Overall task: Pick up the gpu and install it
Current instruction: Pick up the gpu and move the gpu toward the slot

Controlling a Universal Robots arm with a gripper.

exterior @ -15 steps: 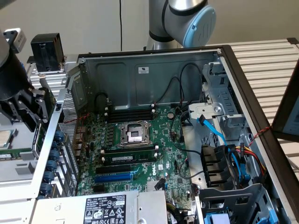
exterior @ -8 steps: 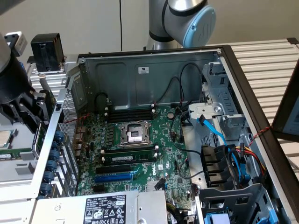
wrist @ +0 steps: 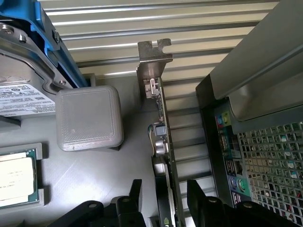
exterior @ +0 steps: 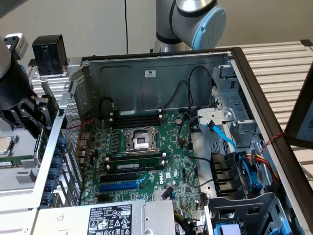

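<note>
1. Black fingers of the hand sit closest to the wrist camera. The hand is released, with one finger on each side of the gpu and neither visibly pressing it.
2. Writing: the hard drive has a white label whose print is too fine to read. The processor chip shows faint engraved lines that are also unreadable. In the exterior view, the power supply label at the lower middle of the frame carries white text and certification marks too small to make out. A white sticker sits on the case wall.
3. Around the gpu: a grey square block stands just beside one face of the card. The case's rear panel, with coloured ports and a perforated grille, is near the other face. The robot arm is at the exterior view's left, outside the open case and beside the motherboard.
4. The gpu stands on its long edge on the grey tray, outside the case. Its long axis runs away from the hand, parallel to the rear panel. Its metal bracket is at the far end, towards the slatted surface.
</note>
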